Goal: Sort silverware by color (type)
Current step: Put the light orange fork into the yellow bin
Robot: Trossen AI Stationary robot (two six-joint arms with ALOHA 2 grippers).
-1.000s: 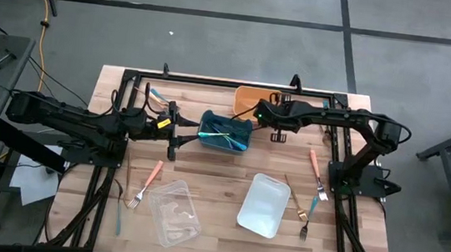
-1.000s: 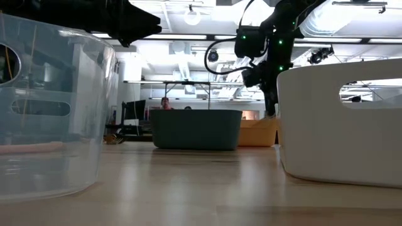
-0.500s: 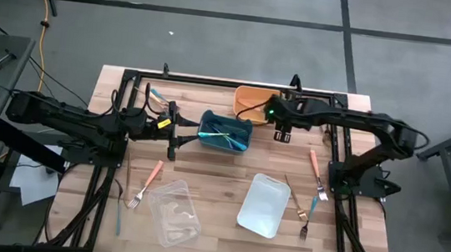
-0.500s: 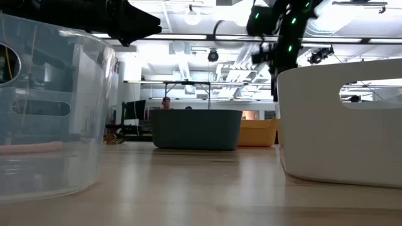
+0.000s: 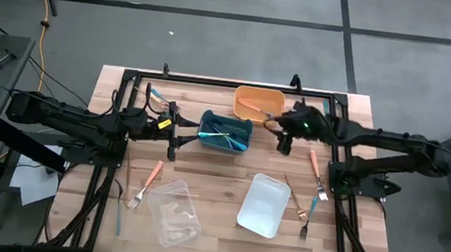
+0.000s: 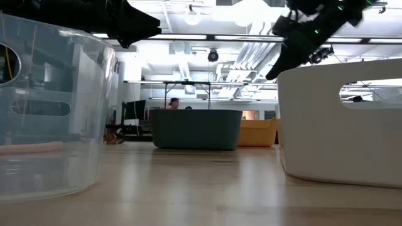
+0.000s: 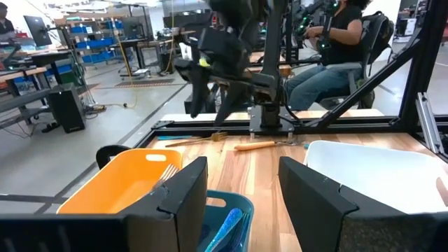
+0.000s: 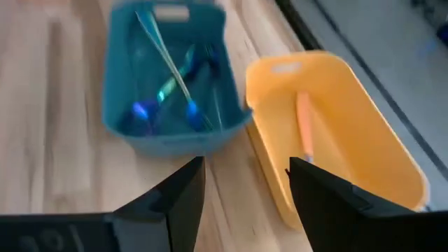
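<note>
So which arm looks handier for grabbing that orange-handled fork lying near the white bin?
The right arm, probably. Its open, empty claw hangs beside the orange plastic bin, with the orange-handled fork on its side of the white plastic bin. The left claw waits beyond the teal plastic bin.

Bare wood lies open between the teal bin [image 5: 226, 132] and white bin [image 5: 263, 204]. The right gripper [image 5: 281, 137] and orange bin [image 5: 258, 104] crowd the far edge.

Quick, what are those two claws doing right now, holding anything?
Left gripper: open, empty, at the teal bin.
Right gripper: open, empty, by the orange bin.
</note>
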